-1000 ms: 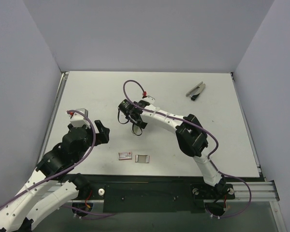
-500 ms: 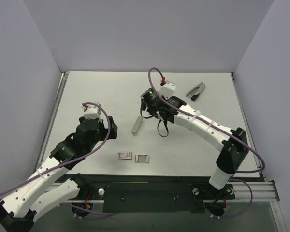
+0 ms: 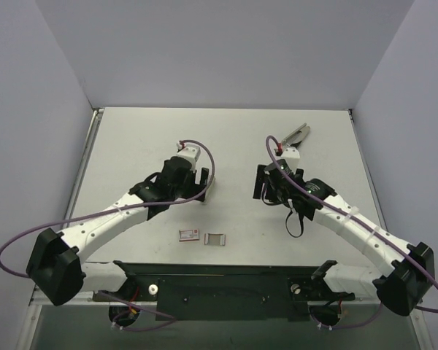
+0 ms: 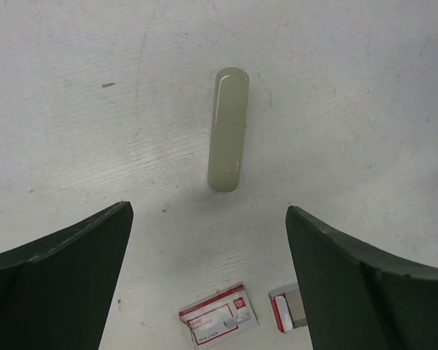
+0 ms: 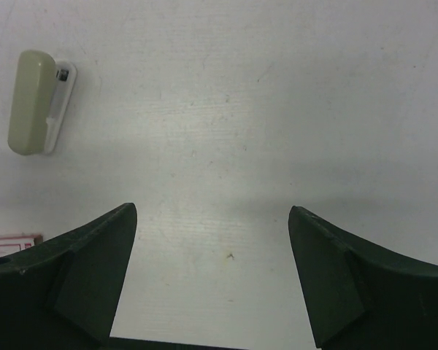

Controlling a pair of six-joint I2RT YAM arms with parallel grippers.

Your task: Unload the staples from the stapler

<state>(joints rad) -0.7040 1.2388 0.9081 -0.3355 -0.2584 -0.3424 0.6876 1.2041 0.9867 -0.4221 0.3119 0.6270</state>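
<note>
From above, the stapler lies in one piece. The pale grey-green stapler is on the white table (image 3: pixel 146 138) near the middle, just beside the left gripper (image 3: pixel 201 184). A separate black-and-silver tool rests well apart, near the far right corner. The right gripper (image 3: pixel 264 186) hovers between them, holding nothing. A small red-and-white cardboard box (image 3: pixel 188 234) and a small grey open tray (image 3: pixel 215 238) sit near the front edge.

In the left wrist view the jaws are spread wide and empty, and the stapler lies flat on the table ahead of them, untouched.

In the right wrist view the jaws are also spread and empty, with the stapler off to the upper left showing a white underside.

The stapler looks whole. No loose staples are visible, so I cannot tell whether the unloading itself is done.
</note>
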